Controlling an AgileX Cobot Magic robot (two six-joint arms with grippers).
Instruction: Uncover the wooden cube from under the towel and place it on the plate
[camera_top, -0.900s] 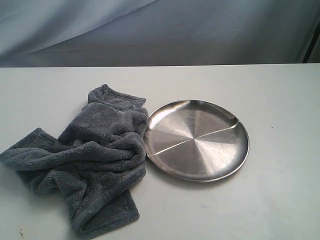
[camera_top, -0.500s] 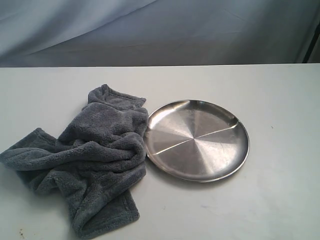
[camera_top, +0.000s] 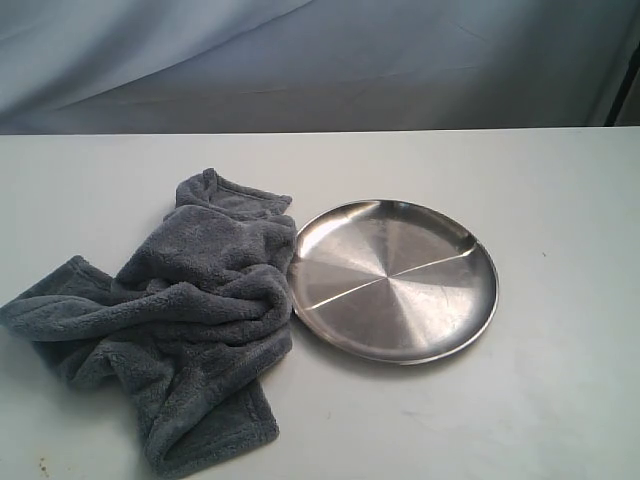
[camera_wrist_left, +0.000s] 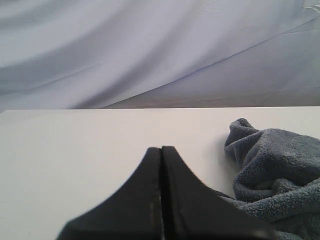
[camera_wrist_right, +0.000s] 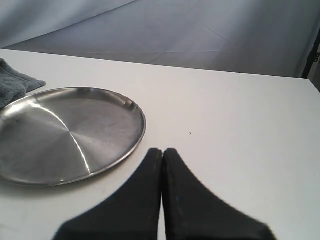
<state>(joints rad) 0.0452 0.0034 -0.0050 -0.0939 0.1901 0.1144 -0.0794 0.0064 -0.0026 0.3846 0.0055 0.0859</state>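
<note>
On the white table (camera_top: 560, 380), in the exterior view, we see the grey towel (camera_top: 180, 310) lying crumpled in thick folds on the left side. The round steel plate (camera_top: 395, 280) sits just to its right, nearer the middle, and the towel's edge touches the plate's left rim. The plate's surface is bare and shiny. A pale blue backdrop cloth (camera_top: 300, 60) hangs behind the table. The wooden cube shows in none of the views; we cannot tell whether the folds of the towel hide it

In the left wrist view, the left gripper (camera_wrist_left: 161, 150) has its two black fingers pressed together with nothing between them. It hangs over bare table, and a bunched part of the towel (camera_wrist_left: 275, 175) lies close beside it

In the right wrist view, the right gripper (camera_wrist_right: 163, 151) is likewise pressed together and holds nothing. It is over bare table just beside the plate's (camera_wrist_right: 65, 135) rim, and a corner of the towel (camera_wrist_right: 12, 85) shows at the plate's far side
</note>
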